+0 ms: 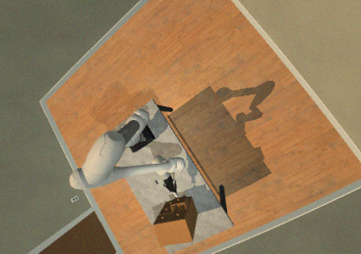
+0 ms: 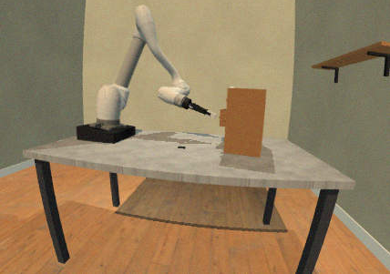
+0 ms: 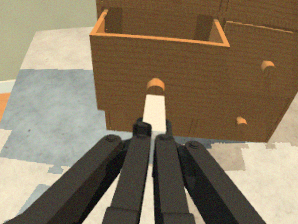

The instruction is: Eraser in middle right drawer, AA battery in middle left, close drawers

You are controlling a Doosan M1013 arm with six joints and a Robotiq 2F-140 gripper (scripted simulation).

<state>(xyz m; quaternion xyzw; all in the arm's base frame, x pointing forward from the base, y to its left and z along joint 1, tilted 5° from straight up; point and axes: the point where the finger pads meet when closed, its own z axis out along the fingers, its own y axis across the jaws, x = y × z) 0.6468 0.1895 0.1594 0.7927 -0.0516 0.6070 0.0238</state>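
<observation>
- A grey table (image 2: 137, 163) with dark legs stands on a wooden floor (image 2: 182, 249).
- The arm's black base (image 2: 91, 136) sits near one end.
- A wooden chest (image 2: 245, 122) stands toward the other end.
- A small dark thing (image 2: 181, 148) lies between them, too small to identify.
</observation>
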